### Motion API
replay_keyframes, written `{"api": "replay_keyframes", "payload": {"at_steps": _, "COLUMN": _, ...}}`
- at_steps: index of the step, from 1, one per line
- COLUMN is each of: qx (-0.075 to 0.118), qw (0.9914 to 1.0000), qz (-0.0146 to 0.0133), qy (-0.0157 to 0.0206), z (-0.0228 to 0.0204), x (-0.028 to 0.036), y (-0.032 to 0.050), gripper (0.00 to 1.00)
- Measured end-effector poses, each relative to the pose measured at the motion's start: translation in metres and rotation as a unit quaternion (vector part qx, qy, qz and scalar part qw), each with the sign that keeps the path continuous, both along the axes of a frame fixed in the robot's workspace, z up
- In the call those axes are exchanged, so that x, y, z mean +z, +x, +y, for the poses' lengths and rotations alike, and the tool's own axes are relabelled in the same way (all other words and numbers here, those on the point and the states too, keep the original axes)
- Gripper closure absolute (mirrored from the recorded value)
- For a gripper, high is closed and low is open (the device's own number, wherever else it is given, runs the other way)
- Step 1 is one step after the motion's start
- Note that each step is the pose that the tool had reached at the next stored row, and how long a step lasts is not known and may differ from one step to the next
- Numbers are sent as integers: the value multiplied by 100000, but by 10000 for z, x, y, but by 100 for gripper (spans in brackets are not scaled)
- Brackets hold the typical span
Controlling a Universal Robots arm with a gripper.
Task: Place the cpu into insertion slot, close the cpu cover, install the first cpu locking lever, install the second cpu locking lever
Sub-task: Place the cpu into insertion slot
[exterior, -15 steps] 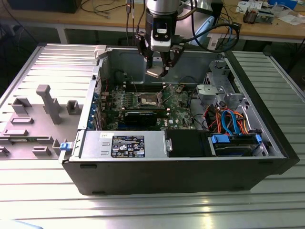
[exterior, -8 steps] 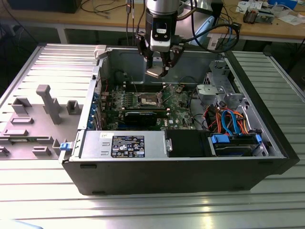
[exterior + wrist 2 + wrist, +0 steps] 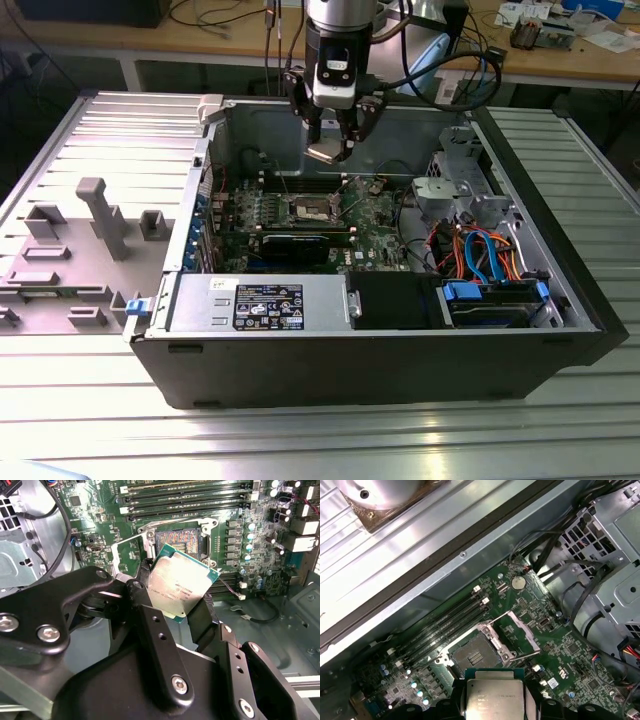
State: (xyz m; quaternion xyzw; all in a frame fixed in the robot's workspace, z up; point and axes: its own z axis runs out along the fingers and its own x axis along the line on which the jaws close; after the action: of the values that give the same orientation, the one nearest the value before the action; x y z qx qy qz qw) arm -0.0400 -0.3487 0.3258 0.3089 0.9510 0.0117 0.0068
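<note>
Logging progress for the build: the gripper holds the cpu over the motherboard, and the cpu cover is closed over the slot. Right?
Not quite. The gripper does hold the cpu over the motherboard, but the cpu cover stands open beside the bare insertion slot, as the first wrist view shows.

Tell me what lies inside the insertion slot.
The insertion slot shows bare contacts, no chip; the hand holds the cpu apart from it. In the second wrist view the cpu covers part of it.
</note>
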Motion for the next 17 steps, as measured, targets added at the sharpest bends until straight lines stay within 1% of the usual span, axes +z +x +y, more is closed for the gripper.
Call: {"api": "replay_keyframes", "payload": {"at_steps": 17, "qx": -1719, "qw": 99985, "qz": 0, "qy": -23, "z": 0, "x": -5, "y": 0, "gripper": 45}}
